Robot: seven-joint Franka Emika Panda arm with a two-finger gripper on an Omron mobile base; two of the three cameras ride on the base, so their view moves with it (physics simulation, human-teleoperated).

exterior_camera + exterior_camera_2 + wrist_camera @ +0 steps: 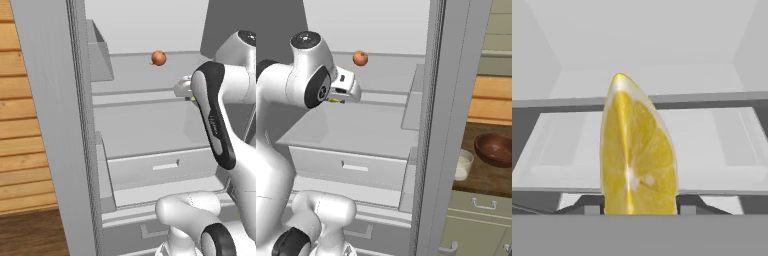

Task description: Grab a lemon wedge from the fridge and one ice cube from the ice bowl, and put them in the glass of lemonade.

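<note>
So the pale grey inside of the open fridge (145, 125) is seen in both base views, shelves and a drawer front laid out behind the white arm. A small orange-brown round fruit (158, 58) is sat on the upper shelf, at about 11 o'clock from the hand (336, 100) in the left base view and 1 o'clock from it in the right base view. In the hand view the lemon wedge (638, 150) is stood upright, point at 12 o'clock, cut face toward the camera, and it's clamped between the two dark fingertips (587, 206) at its base, so the hand is clenched on the wedge, inside the fridge above the middle shelf. Off at 4 o'clock in the right base view, a brown wooden bowl (495, 149) and a clear glass of pale liquid (463, 165) are parked on the dark wood surface (481, 181) past the fridge door edge.
</note>
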